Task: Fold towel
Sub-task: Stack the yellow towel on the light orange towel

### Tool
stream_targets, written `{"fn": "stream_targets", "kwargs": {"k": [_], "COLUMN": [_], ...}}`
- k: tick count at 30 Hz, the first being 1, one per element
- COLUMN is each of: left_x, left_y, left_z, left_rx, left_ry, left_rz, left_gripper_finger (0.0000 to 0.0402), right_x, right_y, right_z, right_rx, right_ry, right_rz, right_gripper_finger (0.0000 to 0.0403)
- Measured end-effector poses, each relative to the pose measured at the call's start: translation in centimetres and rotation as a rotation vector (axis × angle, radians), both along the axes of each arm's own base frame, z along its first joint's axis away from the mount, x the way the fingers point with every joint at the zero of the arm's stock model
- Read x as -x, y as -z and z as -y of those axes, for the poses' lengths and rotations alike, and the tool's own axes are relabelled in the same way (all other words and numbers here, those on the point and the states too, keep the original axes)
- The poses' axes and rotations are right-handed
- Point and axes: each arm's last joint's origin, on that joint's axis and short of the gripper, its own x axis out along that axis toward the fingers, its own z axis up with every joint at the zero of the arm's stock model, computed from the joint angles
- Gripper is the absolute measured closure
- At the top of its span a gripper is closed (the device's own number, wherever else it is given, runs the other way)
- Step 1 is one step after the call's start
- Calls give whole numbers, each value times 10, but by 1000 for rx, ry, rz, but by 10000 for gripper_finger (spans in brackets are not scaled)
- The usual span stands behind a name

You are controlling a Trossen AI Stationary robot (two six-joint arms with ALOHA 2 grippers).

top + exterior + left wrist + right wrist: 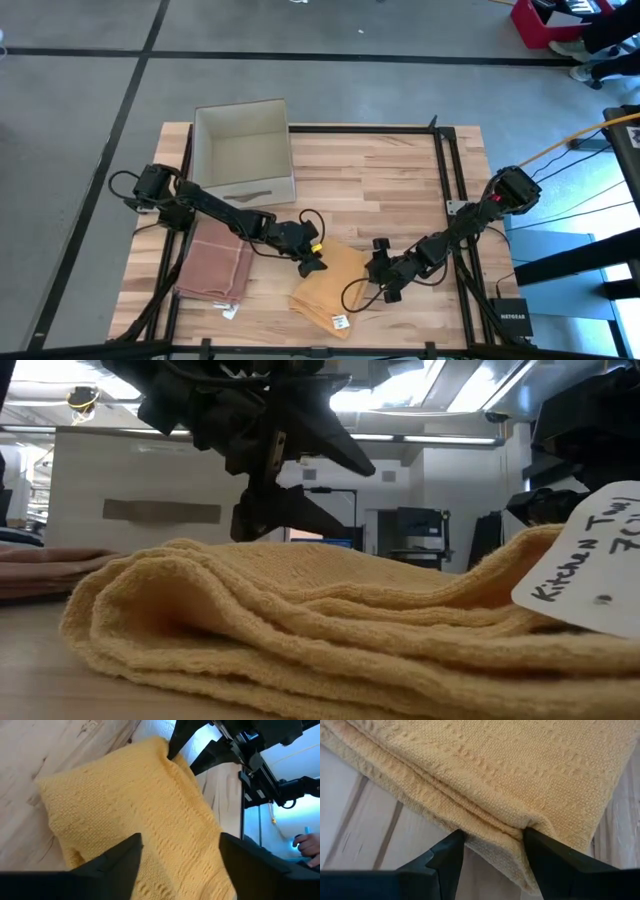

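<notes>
A folded yellow towel (330, 285) (300, 620) lies flat on the wooden table near its front edge, with a white paper tag (590, 570) at its near end. My left gripper (312, 265) (182, 855) is open just over the towel's left far corner, its fingers spread above the cloth (140, 805). My right gripper (388, 285) (495, 852) is at the towel's right edge, part open around the thick fold there. My left gripper stands open over the towel; whether its lower fingertip (248, 525) touches the cloth I cannot tell. My right gripper has the towel's folded edge near a corner (495, 827) between its two fingers, several layers together. The fingers slant down from the table's right side. The towel rests on the table, slack.
A folded pinkish-brown towel (215, 265) lies left of the yellow one. A white open box (243, 150) stands at the far left. Black frame rails (440, 180) run along the table's far and right sides. Bare wood (370, 180) lies between the box and the right rail.
</notes>
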Motion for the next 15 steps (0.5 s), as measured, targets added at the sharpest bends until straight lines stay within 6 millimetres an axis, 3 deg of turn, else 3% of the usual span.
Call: {"fn": "stream_targets", "kwargs": {"k": [9, 15], "left_x": [0, 0], "left_y": [0, 0], "left_z": [0, 1], "left_rx": [28, 58], "left_ry": [-20, -25], "left_rz": [-8, -11], "left_gripper_finger": [25, 6], "right_x": [0, 0], "right_y": [0, 0], "right_z": [0, 0], "right_rx": [-1, -1], "right_ry": [1, 1], "right_rz": [0, 0], "right_gripper_finger": [194, 194]}}
